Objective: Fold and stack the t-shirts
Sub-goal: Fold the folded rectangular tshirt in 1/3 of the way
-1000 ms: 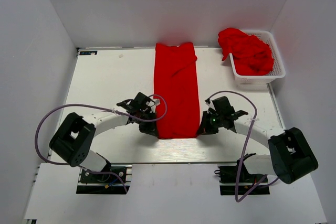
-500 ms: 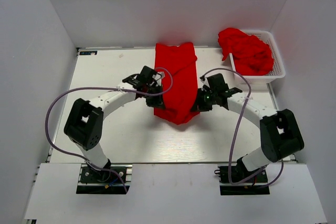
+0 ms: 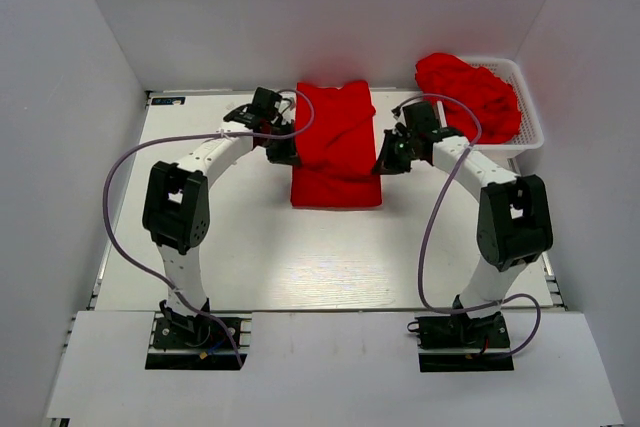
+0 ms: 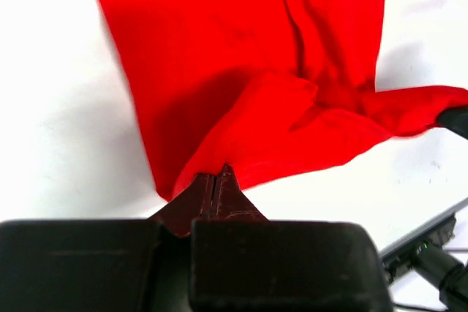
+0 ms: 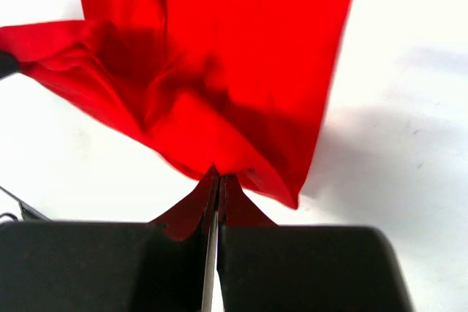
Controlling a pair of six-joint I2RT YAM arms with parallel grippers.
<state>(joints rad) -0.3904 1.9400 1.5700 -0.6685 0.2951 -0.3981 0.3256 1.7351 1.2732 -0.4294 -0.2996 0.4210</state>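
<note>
Red t-shirt (image 3: pixel 335 147) hem carried rearward; left gripper (image 4: pixel 217 180), right gripper (image 5: pixel 218 180) fingers clenched on its corners; uneven release risks skewed fold.

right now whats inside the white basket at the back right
A heap of crumpled red t-shirts fills the basket, spilling over its left rim. Its floor is covered, so the shirt count and anything beneath cannot be seen.

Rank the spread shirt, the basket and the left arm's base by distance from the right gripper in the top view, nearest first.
1. The shirt: pinched in the right gripper, just to its left.
2. The basket: far right corner.
3. The left arm's base: near edge, left.
</note>
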